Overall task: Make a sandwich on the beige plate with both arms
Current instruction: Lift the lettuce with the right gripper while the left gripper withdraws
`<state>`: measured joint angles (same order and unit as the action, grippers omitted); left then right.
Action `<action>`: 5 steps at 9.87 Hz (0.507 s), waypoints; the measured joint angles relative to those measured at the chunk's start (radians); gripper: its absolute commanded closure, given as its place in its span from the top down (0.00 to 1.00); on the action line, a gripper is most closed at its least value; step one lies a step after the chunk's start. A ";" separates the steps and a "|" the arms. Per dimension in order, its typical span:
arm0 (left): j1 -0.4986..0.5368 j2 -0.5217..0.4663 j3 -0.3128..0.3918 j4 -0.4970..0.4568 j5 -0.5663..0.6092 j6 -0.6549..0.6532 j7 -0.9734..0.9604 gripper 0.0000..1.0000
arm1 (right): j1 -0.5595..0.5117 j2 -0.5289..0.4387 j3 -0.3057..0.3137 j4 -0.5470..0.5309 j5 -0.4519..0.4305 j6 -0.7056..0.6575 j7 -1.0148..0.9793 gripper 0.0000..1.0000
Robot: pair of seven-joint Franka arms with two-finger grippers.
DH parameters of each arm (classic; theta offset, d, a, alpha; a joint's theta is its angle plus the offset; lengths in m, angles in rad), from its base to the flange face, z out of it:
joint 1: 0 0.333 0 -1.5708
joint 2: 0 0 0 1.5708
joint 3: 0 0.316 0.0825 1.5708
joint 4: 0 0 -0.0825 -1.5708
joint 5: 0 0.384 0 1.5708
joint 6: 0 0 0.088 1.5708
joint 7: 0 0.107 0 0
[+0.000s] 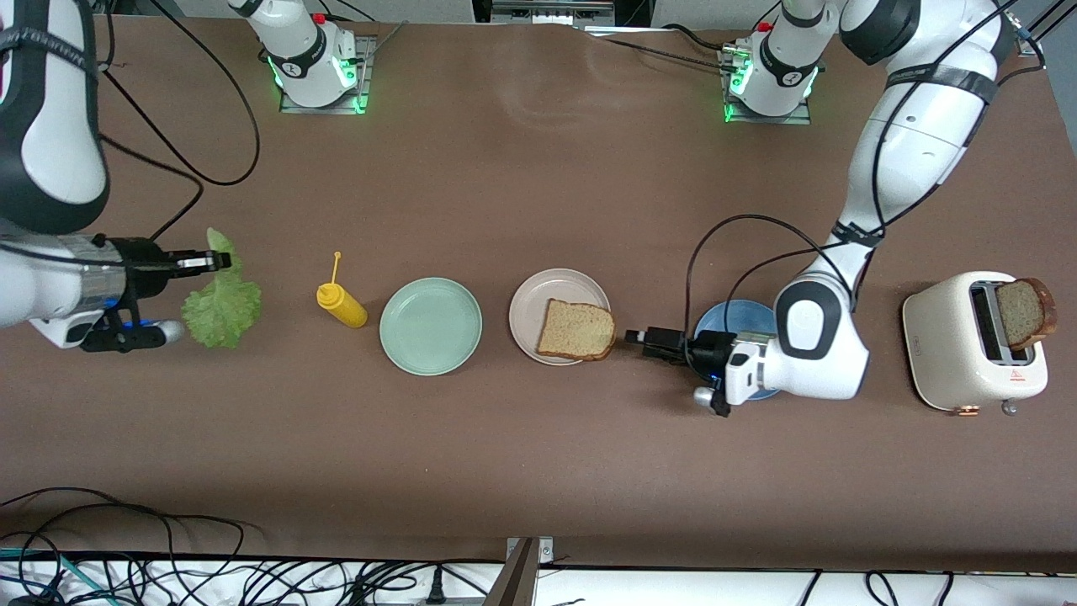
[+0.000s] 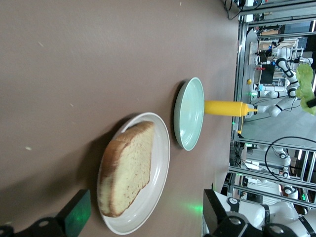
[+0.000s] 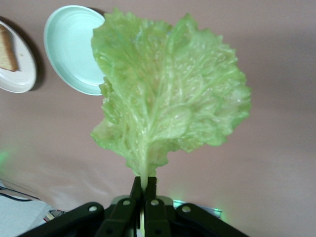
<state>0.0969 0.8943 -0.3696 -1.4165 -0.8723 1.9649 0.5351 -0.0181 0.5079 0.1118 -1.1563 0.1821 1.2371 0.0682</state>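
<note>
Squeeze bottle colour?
Yellow, the squeeze bottle; the front view shows it best.

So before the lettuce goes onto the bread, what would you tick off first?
1. First bread slice lies on the beige plate: ok, though one corner overhangs the rim.
2. Left gripper has let go of the slice, fingers open beside the plate: ok.
3. Right gripper is shut on the lettuce leaf at its stem: ok.
4. Way from the lettuce to the beige plate: not ok, the mustard bottle and the mint green plate lie between, so the leaf should pass above them.
5. Second slice waits in the toaster: ok.
</note>
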 measured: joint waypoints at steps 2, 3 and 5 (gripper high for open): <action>0.003 -0.065 0.001 0.012 0.125 -0.001 -0.059 1.00 | 0.003 -0.030 0.099 0.000 0.000 0.000 0.144 0.00; 0.002 -0.115 0.001 0.014 0.221 -0.002 -0.119 1.00 | 0.005 -0.035 0.156 0.001 0.000 0.013 0.228 0.00; 0.001 -0.215 0.002 0.014 0.424 -0.008 -0.227 1.00 | 0.027 -0.030 0.249 -0.003 0.000 0.115 0.391 0.00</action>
<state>0.0981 0.6795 -0.3681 -1.4025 -0.4481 1.9574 0.3079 0.0093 0.4777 0.3607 -1.1589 0.1820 1.3523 0.4588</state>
